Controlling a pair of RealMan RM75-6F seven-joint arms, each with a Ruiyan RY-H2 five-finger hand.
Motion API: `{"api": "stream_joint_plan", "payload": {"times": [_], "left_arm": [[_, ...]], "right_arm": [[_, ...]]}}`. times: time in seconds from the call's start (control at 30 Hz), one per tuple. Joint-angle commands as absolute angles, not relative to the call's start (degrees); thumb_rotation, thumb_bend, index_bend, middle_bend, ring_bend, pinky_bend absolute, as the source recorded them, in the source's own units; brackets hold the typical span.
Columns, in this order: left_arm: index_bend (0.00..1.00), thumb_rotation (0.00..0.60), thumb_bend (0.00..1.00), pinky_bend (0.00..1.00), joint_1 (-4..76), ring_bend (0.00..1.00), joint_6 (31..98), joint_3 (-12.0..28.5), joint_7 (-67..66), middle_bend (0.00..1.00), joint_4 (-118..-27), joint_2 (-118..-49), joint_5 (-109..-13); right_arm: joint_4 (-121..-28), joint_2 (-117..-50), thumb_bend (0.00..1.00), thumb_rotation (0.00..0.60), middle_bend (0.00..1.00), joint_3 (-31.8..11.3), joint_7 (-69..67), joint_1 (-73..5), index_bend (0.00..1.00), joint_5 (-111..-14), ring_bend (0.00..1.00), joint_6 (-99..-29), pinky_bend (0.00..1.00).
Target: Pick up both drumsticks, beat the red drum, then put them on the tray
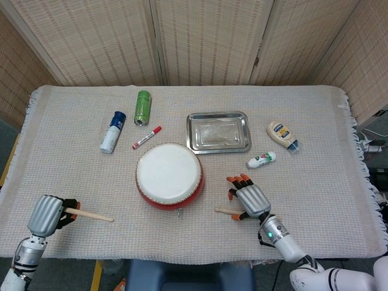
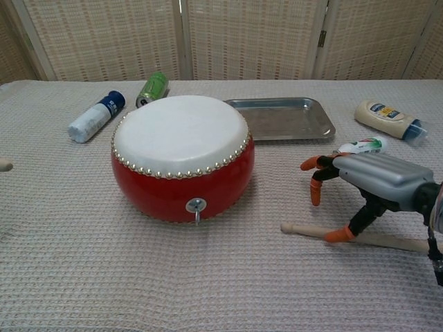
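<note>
The metal tray (image 1: 219,132) lies behind the red drum (image 1: 169,176) on the cloth-covered table (image 1: 315,109), and it has nothing in it; in the chest view the tray (image 2: 282,118) shows only its bare shiny bottom. Around it lie closed containers on their sides: a green can (image 1: 142,107), a blue-capped white bottle (image 1: 113,131), a cream squeeze bottle (image 1: 282,134) and a small white tube (image 1: 261,160); what is inside them I cannot tell. A red marker (image 1: 147,137) lies between the can and the drum. The left hand (image 1: 46,214) sits at the near left corner of the table with its fingers wrapped around the left drumstick (image 1: 90,214), which points to the right toward the drum. The right hand (image 1: 250,198) is to the right of the drum, palm down, with its orange-tipped fingers spread apart and holding nothing. In the chest view its thumb tip (image 2: 339,234) touches the right drumstick (image 2: 311,229), which lies flat on the cloth under the hand, its end pointing at the drum.
</note>
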State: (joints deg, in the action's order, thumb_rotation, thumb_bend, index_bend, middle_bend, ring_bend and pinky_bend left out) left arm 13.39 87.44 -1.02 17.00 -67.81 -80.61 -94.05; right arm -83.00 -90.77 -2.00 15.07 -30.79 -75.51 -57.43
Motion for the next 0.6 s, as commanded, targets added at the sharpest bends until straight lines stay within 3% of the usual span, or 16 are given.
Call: {"api": "stream_joint_plan", "payload": {"times": [0.03, 0.3, 0.6], "left_arm": [[0.96, 0.600, 0.58, 1.00, 13.24, 1.00, 87.46, -0.99, 17.04, 1.00, -67.76, -80.49, -93.90], [0.96, 0.600, 0.58, 1.00, 12.90, 1.00, 87.25, -0.97, 17.34, 1.00, -67.55, -80.40, -93.52], [0.95, 0.600, 0.58, 1.00, 12.79, 1.00, 86.98, -0.89, 18.02, 1.00, -67.40, -80.35, -93.34]], "right_arm": [[-81.85, -91.74, 0.08, 0.524, 0.08, -1.62, 13.29, -30.40, 0.48, -76.65, 0.00, -57.70, 0.07], [-80.38, -92.44, 0.22, 0.523, 0.08, -0.91, 12.69, -30.45, 0.52, -76.75, 0.00, -56.14, 0.07], [-80.58, -92.31, 0.23, 0.522, 0.08, -0.44, 13.01, -30.09, 0.52, -76.67, 0.00, -55.65, 0.07]]}}
